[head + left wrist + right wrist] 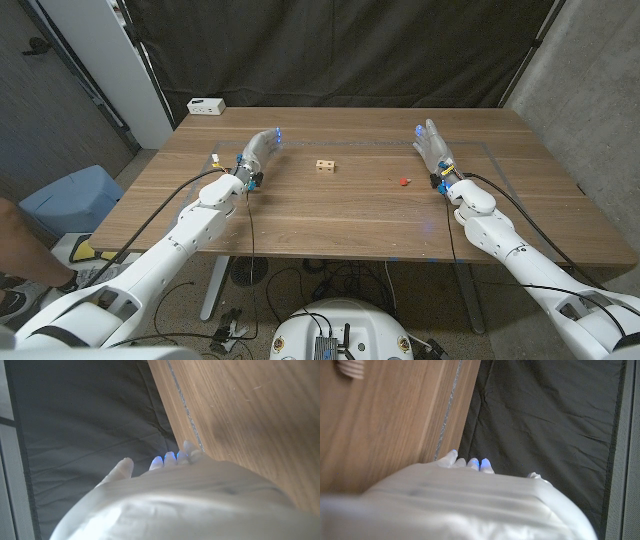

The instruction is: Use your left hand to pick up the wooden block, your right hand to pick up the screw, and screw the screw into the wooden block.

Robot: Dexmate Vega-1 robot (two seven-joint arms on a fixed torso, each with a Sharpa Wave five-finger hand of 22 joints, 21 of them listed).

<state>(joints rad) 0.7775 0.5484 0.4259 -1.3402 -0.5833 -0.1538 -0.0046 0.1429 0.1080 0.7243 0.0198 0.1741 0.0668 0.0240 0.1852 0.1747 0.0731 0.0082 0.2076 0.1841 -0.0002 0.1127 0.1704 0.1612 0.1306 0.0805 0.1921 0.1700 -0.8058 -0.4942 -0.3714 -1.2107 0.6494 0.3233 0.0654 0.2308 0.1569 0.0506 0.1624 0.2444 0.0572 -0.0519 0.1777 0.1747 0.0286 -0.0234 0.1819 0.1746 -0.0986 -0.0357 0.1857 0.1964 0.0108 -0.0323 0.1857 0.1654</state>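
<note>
While both my arms reach out over the table [350,215], my left hand [258,155] stands near the left side with its fingers [157,462] spread and nothing in it. My right hand [433,148] stands near the right side, fingers apart as well, holding nothing. Between them the block [324,166] sits on the wood, closer to my left hand but well apart from it. The screw's threaded end shows past my right hand [470,505] in the right wrist view. The screw [403,181], small and red, lies to the block's right, near my right hand and not touching it. A white box [206,105] sits at the far left corner.
</note>
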